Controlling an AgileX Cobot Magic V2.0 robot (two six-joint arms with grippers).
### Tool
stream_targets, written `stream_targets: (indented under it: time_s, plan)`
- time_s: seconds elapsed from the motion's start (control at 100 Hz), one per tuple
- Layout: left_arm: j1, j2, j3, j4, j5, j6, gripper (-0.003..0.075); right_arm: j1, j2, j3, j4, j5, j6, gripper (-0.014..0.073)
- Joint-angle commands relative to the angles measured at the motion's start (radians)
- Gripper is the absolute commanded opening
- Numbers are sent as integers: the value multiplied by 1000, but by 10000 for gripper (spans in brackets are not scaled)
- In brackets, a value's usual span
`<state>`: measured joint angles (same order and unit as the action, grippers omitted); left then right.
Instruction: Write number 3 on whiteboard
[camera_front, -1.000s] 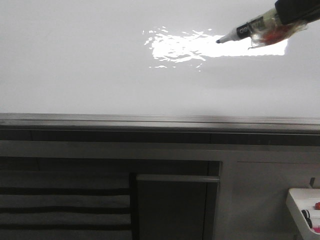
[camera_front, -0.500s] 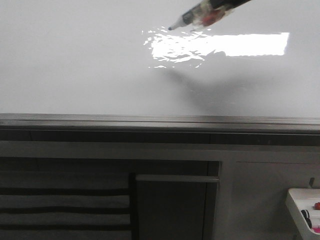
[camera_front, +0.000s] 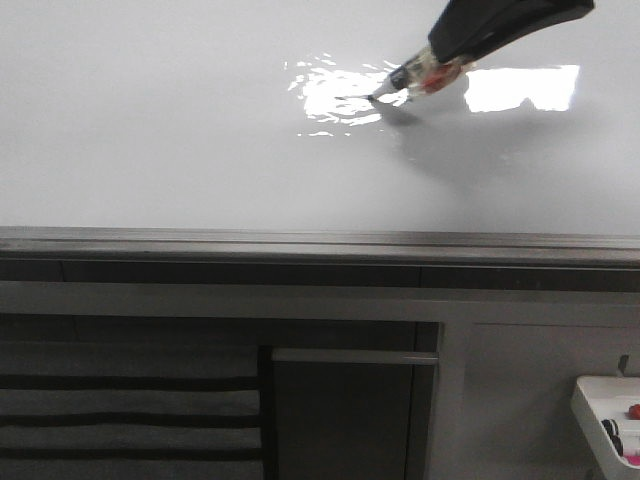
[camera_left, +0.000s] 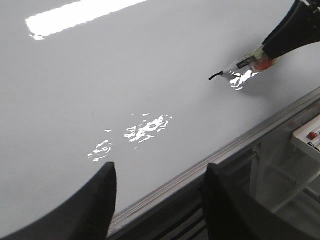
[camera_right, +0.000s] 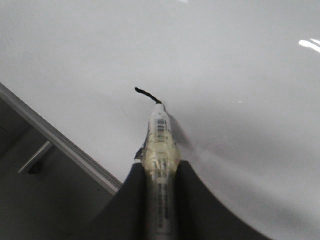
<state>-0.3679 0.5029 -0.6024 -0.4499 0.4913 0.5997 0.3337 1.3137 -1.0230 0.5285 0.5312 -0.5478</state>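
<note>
Since half a sec ago my right gripper (camera_right: 159, 175) has swung the marker (camera_front: 412, 78) down and its tip now touches the whiteboard (camera_front: 150, 130); a sec ago it hung clear of the surface, further out to the right. R wrist view shows a short dark curved stroke (camera_right: 147, 94) running out from just ahead of the tip, so I'd say the number 3 is only started: the first bit of the top curve, the rest still to draw. No other ink visible on the board.

R gripper is clenched on the marker, barrel wedged between the fingers w/ what looks like tape around it. Left gripper (camera_left: 157, 200) is released, fingers spread w/ nothing between them, hanging over the board near its metal edge rail (camera_front: 300, 240), well apart from the stroke.

Container: a small white tray (camera_front: 600, 405), well below and to the right of the R gripper, beyond the rail. It holds a few marker-like items, red and dark caps showing (camera_front: 625, 428). Only a corner of it is in frame, so can't count them
</note>
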Motion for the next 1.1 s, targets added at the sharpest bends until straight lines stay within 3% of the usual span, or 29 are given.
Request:
stream_targets:
  time_s: [0.0,0.17,0.4,0.64,0.76,0.93,1.09]
  plan:
    - [2,3,-25,-26,-74,-8,349,1,-26,13,0,-26,7,-34]
    - [2,3,-25,-26,-91,-8,349,85,33,29,-12,-166,9,-34]
    - [2,3,-25,-26,-91,-6,348,-6,-46,77,-49,-21,54,-34]
    - [2,11,-27,-26,-77,-4,349,162,34,75,2,-197,54,-34]
    - [2,42,-57,-26,-4,20,349,171,42,4,2,-65,44,-34]
    - [2,167,-168,-31,215,199,348,223,-32,-78,2,205,-170,-34]
    - [-15,341,-253,-176,376,397,349,281,-52,-150,2,243,-311,-34]
